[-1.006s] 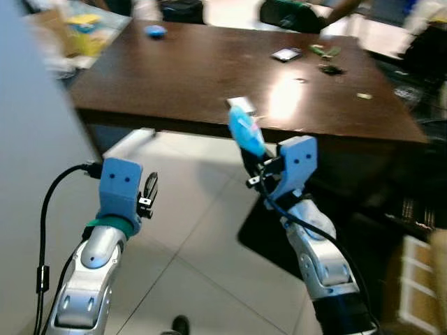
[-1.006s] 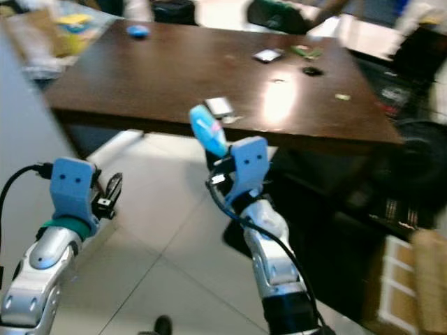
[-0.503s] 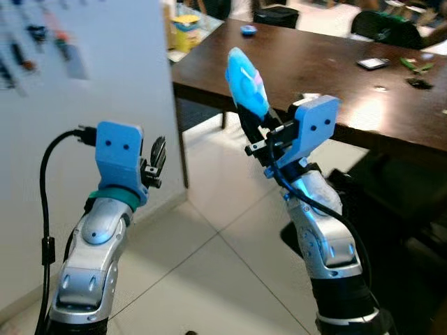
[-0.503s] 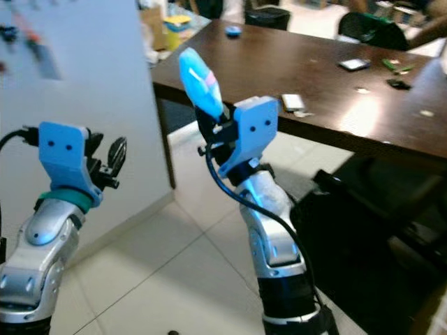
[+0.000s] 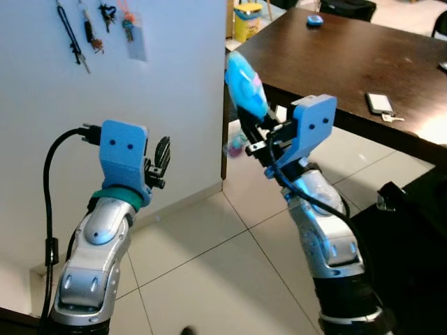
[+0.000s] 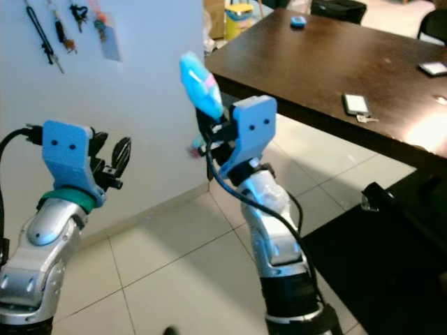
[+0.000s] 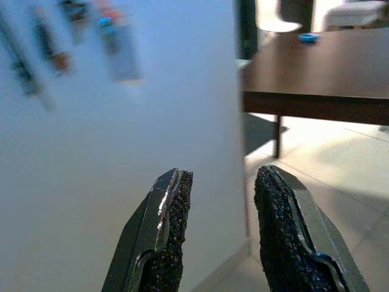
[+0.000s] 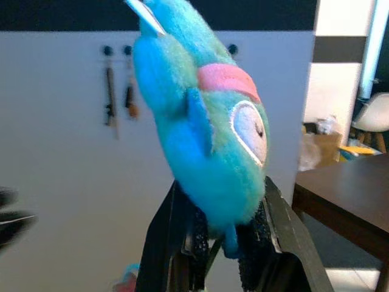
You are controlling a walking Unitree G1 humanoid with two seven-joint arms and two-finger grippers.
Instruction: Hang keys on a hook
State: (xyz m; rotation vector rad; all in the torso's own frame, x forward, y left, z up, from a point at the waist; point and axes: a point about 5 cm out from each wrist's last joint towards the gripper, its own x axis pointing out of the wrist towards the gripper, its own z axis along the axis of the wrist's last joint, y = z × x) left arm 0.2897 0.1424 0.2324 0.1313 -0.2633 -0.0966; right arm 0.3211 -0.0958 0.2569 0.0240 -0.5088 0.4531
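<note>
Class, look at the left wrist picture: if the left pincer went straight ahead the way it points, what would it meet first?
Most likely the white wall, below the hanging keys. The open left pincer holds nothing, and nothing stands between; depth is unclear.

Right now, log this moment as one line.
right gripper: shut on blue plush keychain | left gripper: open, empty | hooks on white wall: ahead-left | keys not hung

White wall [image 5: 160,84] at left, small items hung high on it. Pale tiled floor [image 5: 209,279] below. Dark wooden desk [image 5: 335,56] at right, glossy with glare, white chair [image 7: 276,15] beyond.
</note>
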